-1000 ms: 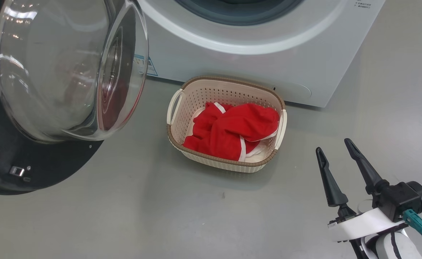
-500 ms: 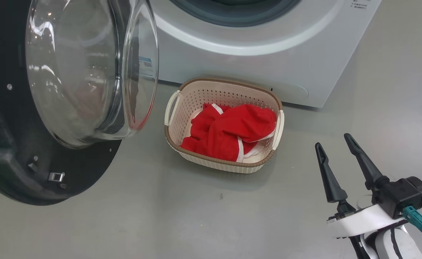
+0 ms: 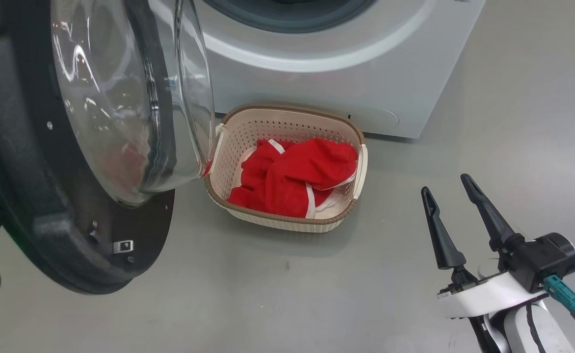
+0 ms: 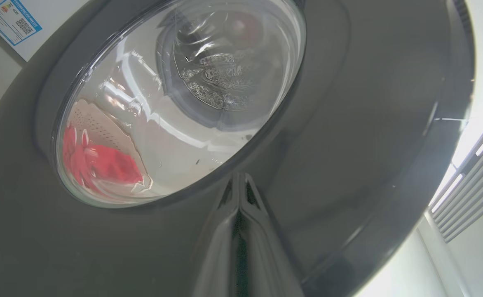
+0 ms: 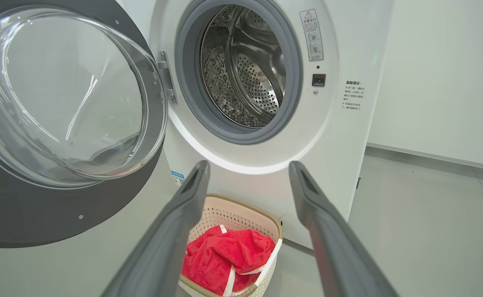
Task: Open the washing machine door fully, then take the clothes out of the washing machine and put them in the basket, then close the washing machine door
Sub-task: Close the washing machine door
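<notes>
Grey floor (image 3: 287, 294) in front of white washing machine (image 3: 317, 88), basket (image 3: 287, 223) on it near the machine's base, red clothes (image 3: 292, 179) inside. At left, washing machine door (image 3: 37, 206) partway open, steel drum (image 5: 245, 74) exposed. At door's black rim, left gripper (image 4: 239, 177) pressed together; right gripper (image 3: 444, 184) spread, empty, right of basket.

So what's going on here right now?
The red clothes lie in the basket, and the drum of the washing machine looks empty. The left gripper, shut, appears to press on the outer face of the washing machine door, which stands partly open. The right gripper hangs open beside the basket, holding nothing.
</notes>
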